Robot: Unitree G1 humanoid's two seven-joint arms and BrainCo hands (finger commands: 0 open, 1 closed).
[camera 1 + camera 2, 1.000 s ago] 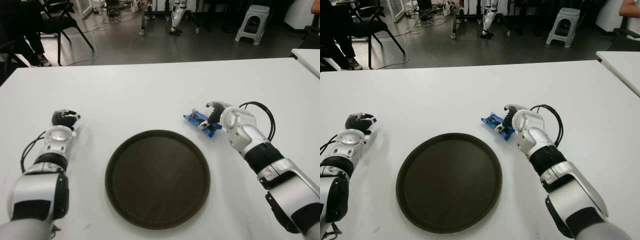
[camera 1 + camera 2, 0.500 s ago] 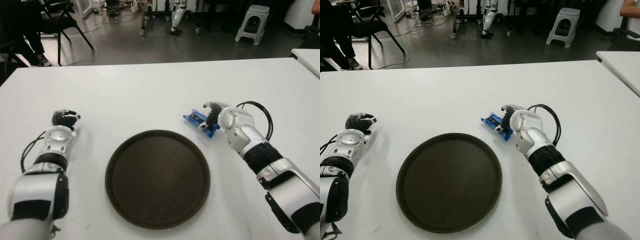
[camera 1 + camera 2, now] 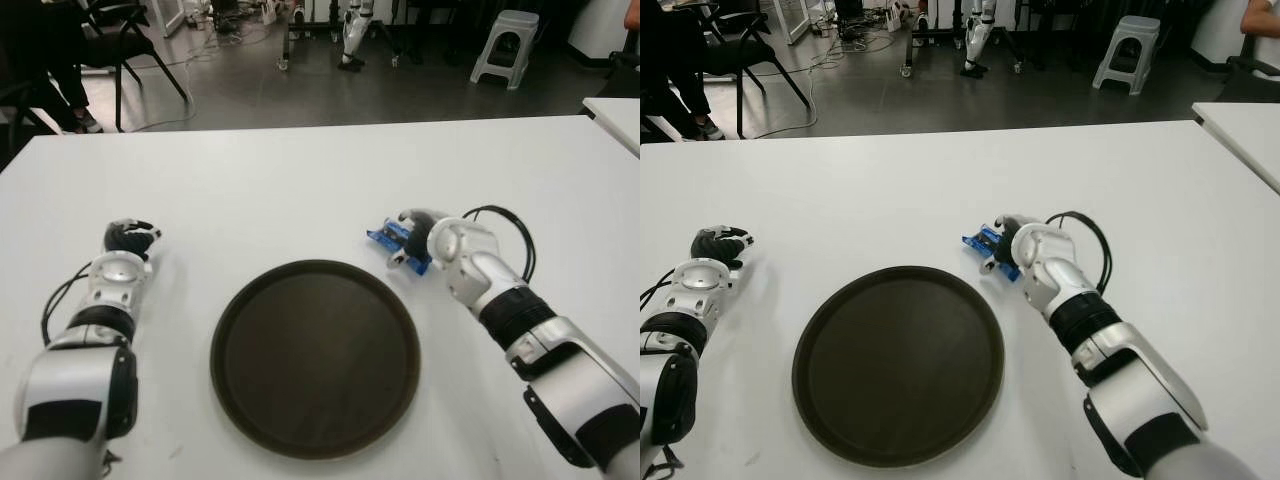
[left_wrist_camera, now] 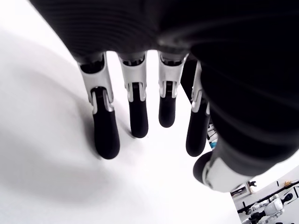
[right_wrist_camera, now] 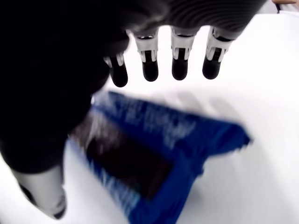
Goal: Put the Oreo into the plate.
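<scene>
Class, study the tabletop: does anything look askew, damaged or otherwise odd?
Nothing stands out. The blue Oreo pack lies on the white table beyond the empty plate, under the open right hand. The open left hand shows left of the plate.

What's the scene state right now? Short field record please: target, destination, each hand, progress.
target: blue Oreo packet, lying on the white table, just beyond the plate's far-right rim
destination: dark round plate, nothing on it
right hand: right hand over the packet, fingers spread, not closed on it
left hand: left hand idle, left of the plate, fingers open
progress: packet not grasped, not yet in plate
</scene>
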